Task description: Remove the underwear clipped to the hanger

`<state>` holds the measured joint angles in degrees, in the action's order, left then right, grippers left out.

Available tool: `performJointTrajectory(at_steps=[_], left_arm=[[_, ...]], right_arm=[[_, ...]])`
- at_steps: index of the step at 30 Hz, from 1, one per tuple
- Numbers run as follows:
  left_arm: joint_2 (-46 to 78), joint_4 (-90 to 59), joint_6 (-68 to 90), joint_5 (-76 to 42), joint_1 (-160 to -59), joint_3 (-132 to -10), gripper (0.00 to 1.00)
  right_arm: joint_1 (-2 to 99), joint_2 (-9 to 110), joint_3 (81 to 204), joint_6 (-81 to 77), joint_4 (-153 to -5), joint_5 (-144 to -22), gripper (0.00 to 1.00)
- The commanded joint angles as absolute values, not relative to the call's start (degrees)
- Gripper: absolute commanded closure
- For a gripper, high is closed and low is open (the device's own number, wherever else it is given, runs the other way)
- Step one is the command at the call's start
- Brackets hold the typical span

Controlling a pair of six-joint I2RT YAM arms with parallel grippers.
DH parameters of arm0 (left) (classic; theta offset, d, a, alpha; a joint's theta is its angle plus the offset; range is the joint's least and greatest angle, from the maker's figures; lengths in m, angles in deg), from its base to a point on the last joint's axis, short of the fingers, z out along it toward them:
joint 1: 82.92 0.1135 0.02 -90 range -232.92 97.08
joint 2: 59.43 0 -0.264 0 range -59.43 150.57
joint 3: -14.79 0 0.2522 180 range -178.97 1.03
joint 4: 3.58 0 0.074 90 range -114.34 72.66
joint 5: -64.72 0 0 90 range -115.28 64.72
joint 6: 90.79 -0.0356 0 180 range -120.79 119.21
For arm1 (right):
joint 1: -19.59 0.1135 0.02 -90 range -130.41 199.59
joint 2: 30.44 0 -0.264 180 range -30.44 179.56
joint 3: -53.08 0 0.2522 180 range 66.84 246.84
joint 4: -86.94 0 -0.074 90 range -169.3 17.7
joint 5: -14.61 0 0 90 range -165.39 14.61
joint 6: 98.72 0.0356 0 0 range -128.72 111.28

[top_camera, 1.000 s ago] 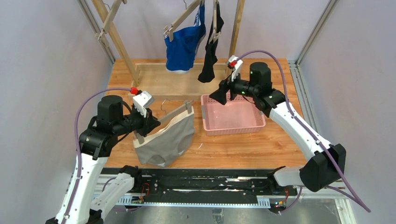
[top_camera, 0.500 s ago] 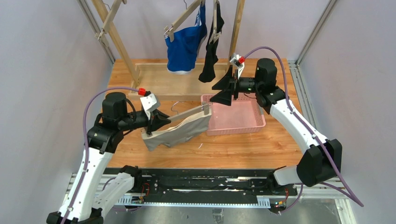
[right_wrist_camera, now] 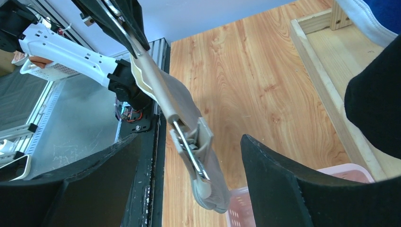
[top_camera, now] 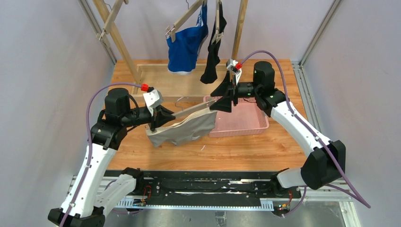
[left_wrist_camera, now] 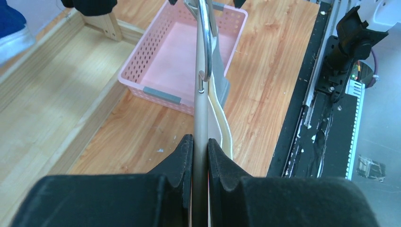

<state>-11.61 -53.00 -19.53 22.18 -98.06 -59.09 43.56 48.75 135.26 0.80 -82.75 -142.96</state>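
Two arms share the work here, and each one has a different job. The left gripper (left_wrist_camera: 199,144) is clenched on the bar of the hanger (top_camera: 189,109) and holds it nearly level above the table (top_camera: 265,146), so that its far end points to the other arm. The right gripper (right_wrist_camera: 189,142) is spread wide, with one jaw on each side of the clip (right_wrist_camera: 202,136) at that far end; it does not touch the clip yet. We judge that this position is chosen so the jaws can squeeze the clip and free the cloth.

The grey briefs (top_camera: 187,130) hang from the bar, soft and creased, with a cream band along the top edge. The bar looks smooth and pale (we cannot tell if it is wood or plastic), with a thin metal hook. The clip has a wire spring.

Just beside the clip stands the pink basket (top_camera: 239,131), with walls full of small holes, probably the place for the freed cloth. The blue briefs (top_camera: 187,45) and the black sock (top_camera: 211,59) hang on the wooden rack (top_camera: 113,33) behind.
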Motion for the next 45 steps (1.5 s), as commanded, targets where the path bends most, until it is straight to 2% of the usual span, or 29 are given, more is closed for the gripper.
performJointTrajectory(at_steps=[1,17,18,19,20,23,24,25,28,29,31,32,33,40,45], left_arm=[[-13.81,-51.35,-19.12,23.88,-98.21,-61.94,1.0],[-14.51,-50.66,-17.74,22.62,-98.21,-60.65,1.0],[-14.5,-50.63,-17.66,22.39,-98.21,-60.79,1.0],[-14.51,-50.65,-17.66,22.32,-98.21,-60.9,1.0],[-14.56,-50.65,-17.55,22.13,-98.21,-61.0,1.0],[-14.44,-50.81,-17.5,21.93,-98.21,-61.36,1.0],[-14.43,-50.86,-17.42,21.85,-98.17,-61.49,1.0],[-14.43,-50.89,-17.47,21.69,-98.21,-61.53,1.0],[-14.17,-50.73,-17.13,21.44,-98.21,-61.68,1.0],[-14.09,-50.74,-17.08,21.25,-98.2,-61.74,1.0],[-13.88,-50.58,-16.97,21.07,-98.21,-62.01,1.0],[-13.82,-50.57,-16.86,20.83,-98.21,-62.25,1.0],[-13.69,-50.6,-16.87,20.78,-98.21,-62.56,1.0],[-12.86,-50.38,-16.38,20.03,-98.2,-65.72,1.0],[-13.22,-46.85,-11.96,17.09,-98.17,-66.16,1.0]], right_arm=[[44.46,49.42,136.83,-1.24,-81.82,-142.19,0.21],[48.62,51.11,139.87,-0.65,-82.21,-141.42,0.21],[48.72,51.26,140.02,-0.7,-82.07,-141.5,0.24],[48.76,51.36,140.05,-0.86,-81.91,-141.49,0.3],[48.77,51.5,140.05,-1.04,-81.62,-141.56,0.42],[48.77,51.73,140.51,-1.81,-80.29,-141.81,0.9],[48.77,51.69,140.77,-2.21,-79.53,-141.53,0.98],[48.77,51.54,141.04,-2.99,-78.93,-141.19,0.99],[48.76,50.5,140.89,-4.34,-78.18,-140.0,1.0],[48.75,50.16,141.17,-4.54,-77.64,-139.26,0.92],[48.77,49.8,142.06,-5.57,-75.76,-137.76,0.54],[48.75,49.52,142.37,-5.86,-75.04,-136.15,0.38],[48.77,48.83,142.52,-6.05,-74.52,-134.51,0.29],[48.77,41.9,140.42,-6.05,-73.94,-116.68,0.26],[48.76,35.06,134.26,-2.75,-77.14,-106.42,0.25]])
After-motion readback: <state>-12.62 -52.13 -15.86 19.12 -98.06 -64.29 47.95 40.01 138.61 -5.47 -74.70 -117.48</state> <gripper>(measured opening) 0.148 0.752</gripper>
